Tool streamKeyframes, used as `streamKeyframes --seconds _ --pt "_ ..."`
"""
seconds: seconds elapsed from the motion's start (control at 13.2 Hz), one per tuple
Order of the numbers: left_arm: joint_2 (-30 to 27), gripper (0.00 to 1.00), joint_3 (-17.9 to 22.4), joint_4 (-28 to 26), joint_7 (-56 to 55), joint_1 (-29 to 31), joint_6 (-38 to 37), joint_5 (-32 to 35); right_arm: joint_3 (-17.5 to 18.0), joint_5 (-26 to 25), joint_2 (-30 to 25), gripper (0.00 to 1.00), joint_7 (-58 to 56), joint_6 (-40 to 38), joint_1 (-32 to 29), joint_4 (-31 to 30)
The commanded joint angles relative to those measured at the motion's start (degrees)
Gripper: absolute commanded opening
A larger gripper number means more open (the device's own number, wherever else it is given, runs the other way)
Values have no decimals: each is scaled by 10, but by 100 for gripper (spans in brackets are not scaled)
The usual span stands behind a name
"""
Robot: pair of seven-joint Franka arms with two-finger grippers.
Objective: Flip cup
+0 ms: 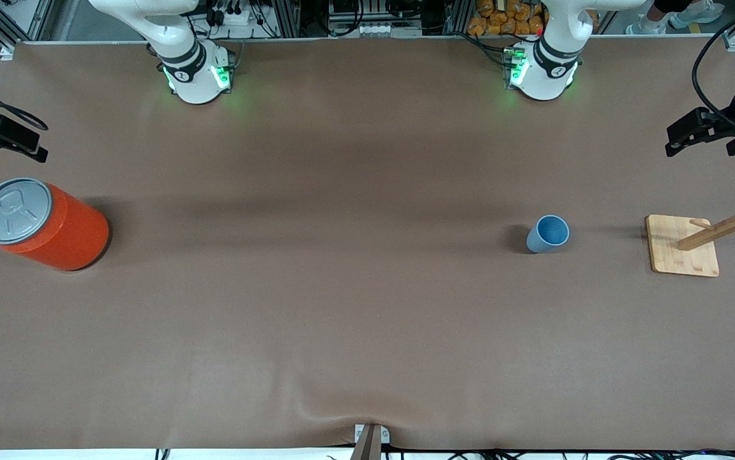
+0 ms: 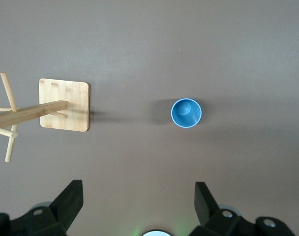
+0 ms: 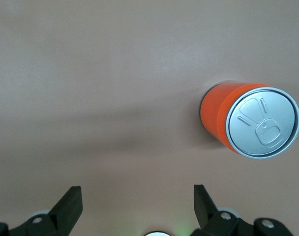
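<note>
Front view cuts off both grippers at the frame edges: left gripper (image 1: pixel 693 131) at upper right, right gripper (image 1: pixel 3 137) at upper left, arms mostly out of frame. Wrist views show each gripper's fingers (image 2: pixel 71 199) (image 3: pixel 71 204) spread wide, empty, held high over the surface (image 1: pixel 341 287). Cup (image 1: pixel 547 234) stands upright, mouth up, right of centre, between orange can (image 1: pixel 41 223) and wooden rack (image 1: pixel 683 246), near the rack.

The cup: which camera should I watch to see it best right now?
Left wrist view: it looks straight down into the upright cup, mouth up, beside the wooden rack. The front view shows it smaller and slantwise. The right wrist view misses it.
</note>
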Motion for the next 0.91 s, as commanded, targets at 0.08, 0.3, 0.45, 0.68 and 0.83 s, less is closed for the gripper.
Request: streamKeyframes --seconds 0.08,0.3,0.45,0.68,0.83 --pt "0 100 -3 -1 3 6 2 -3 5 6 8 100 8 -2 -6 12" --pt "2 100 -3 0 -1 6 2 -5 5 6 8 100 8 -3 -7 12" --pt "3 100 -3 -1 -1 6 0 -5 5 6 8 100 8 -3 -6 12" --pt "3 100 -3 0 -1 6 0 -5 5 6 8 100 8 -2 -7 12" --pt "3 100 -3 0 -1 6 0 -5 5 6 9 100 8 -1 -6 12"
